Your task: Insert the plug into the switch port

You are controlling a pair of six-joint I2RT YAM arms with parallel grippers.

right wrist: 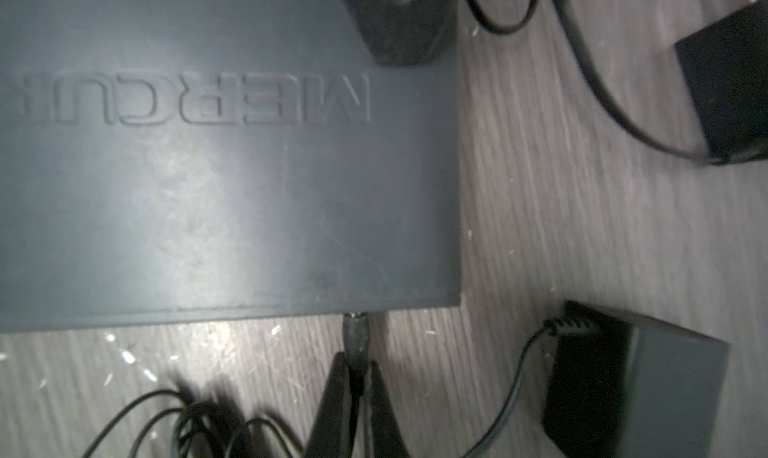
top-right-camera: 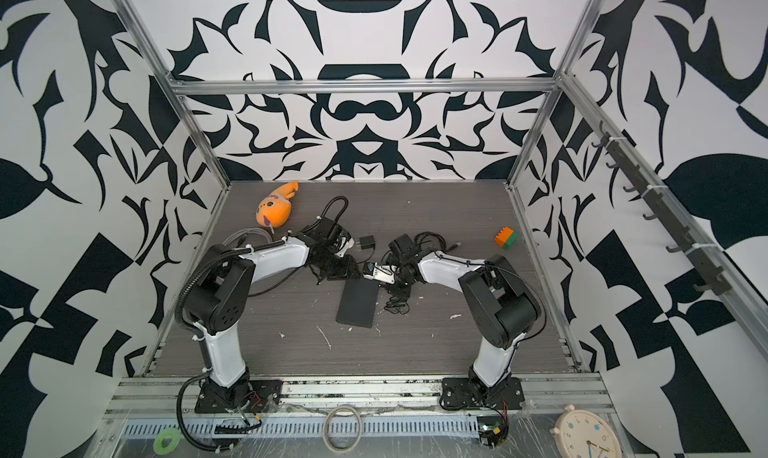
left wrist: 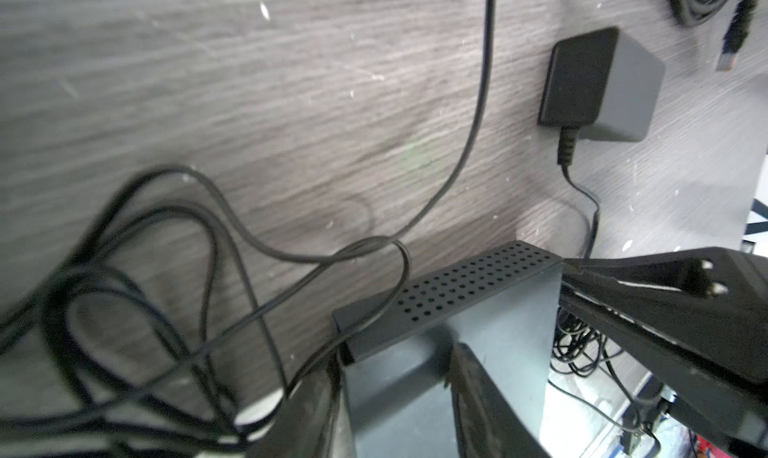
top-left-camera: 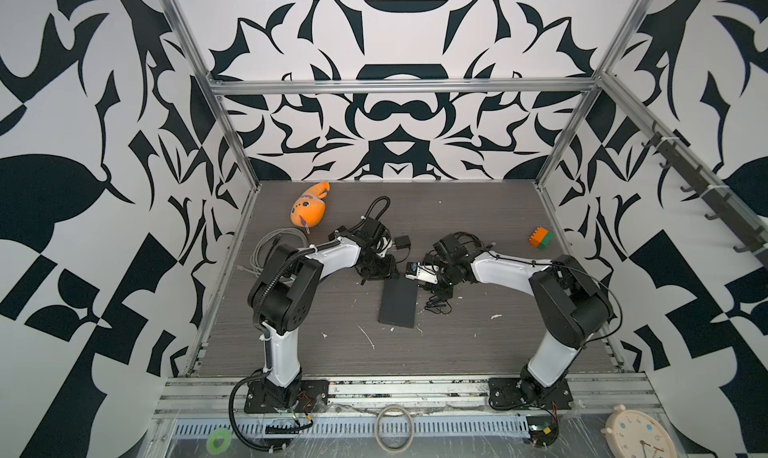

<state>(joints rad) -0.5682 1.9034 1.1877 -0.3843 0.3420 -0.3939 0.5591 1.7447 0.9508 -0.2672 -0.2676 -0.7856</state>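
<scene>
At the right side, the clenched right gripper [right wrist: 356,366] holds the plug [right wrist: 355,331], its tip already entering the switch [right wrist: 208,186] edge; full seating looks unconfirmed. Beyond, the left gripper [left wrist: 457,310] braces the switch; its grip cannot be determined.

- The walls [top-left-camera: 83,103] are covered in a bold black-and-white abstract pattern.
- The table [top-left-camera: 478,331] is finished in grey-brown wood grain and flecked with white.
- The switch [top-left-camera: 398,302] is seen in dark grey, with raised lettering of the same colour on top and rows of small round holes along one side.
- The plug [right wrist: 355,331] and the power adapter [left wrist: 598,82] are shown in black.
- The left arm [top-left-camera: 336,254] and the right arm [top-left-camera: 498,269] are clad in white shells with black joints.
- The plush toy [top-left-camera: 309,211] is coloured orange.
- The block [top-left-camera: 541,239] is split into orange and green.
- The coiled cable [top-left-camera: 262,250] is seen in pale grey.
- The clock [top-left-camera: 640,437] is faced in cream and dotted with blue.
- The ring [top-left-camera: 210,439] is coloured bright green.
</scene>
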